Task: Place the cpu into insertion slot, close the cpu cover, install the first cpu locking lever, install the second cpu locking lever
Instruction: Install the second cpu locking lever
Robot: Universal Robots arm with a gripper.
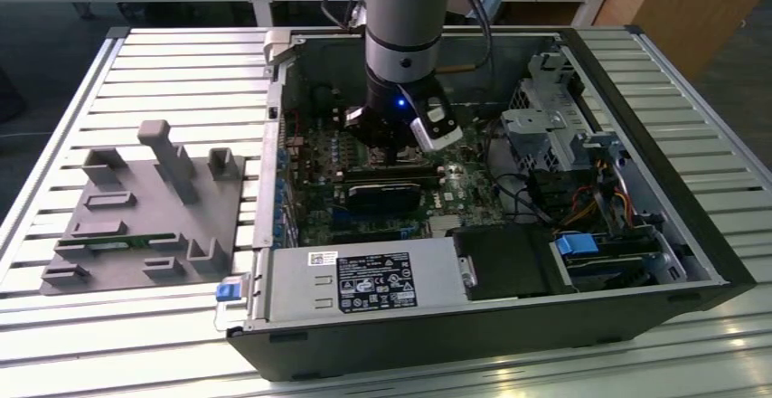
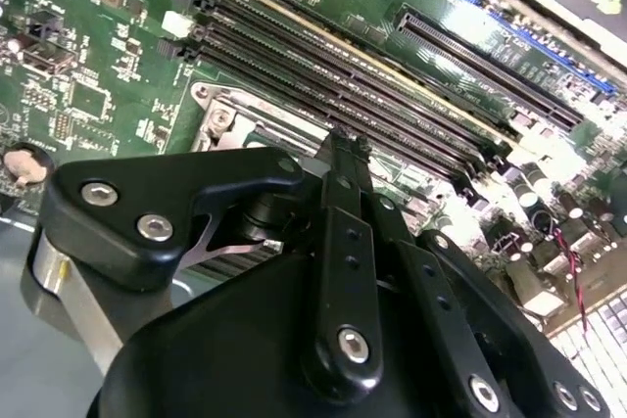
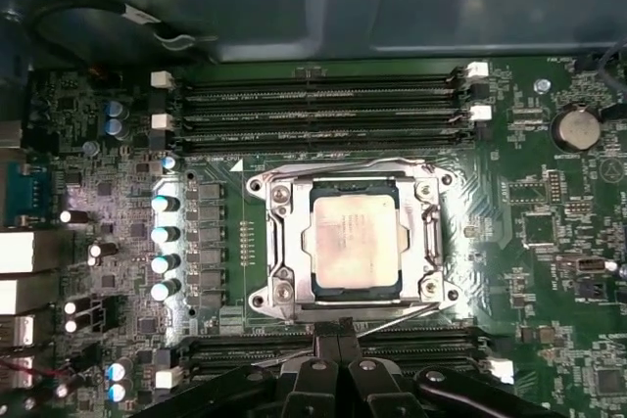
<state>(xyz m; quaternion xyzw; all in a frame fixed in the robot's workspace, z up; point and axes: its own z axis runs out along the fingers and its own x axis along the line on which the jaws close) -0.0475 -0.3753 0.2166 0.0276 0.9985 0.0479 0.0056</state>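
Observation:
The cpu [image 3: 355,239], a pale silver square chip, lies flat in the insertion slot [image 3: 257,296] on the green motherboard. The silvery cpu cover [image 3: 282,242] lies down around it as a frame. Thin wire levers run along two opposite sides of the socket. In the first wrist view my gripper [image 3: 338,337] is shut, with nothing seen between its black fingers, and sits just beside the socket's edge by one wire lever. The second wrist view has the gripper [image 2: 343,152] close over a corner of the socket [image 2: 223,115]. In the exterior view the gripper [image 1: 389,152] reaches down into the open computer case.
Long black memory slots [image 3: 323,95] flank the socket on two sides, and a row of capacitors [image 3: 165,234] stands beside it. A black card [image 1: 386,194], power supply [image 1: 362,280] and drive cages [image 1: 567,136] crowd the case. A grey fixture [image 1: 145,208] lies on the exterior view's left.

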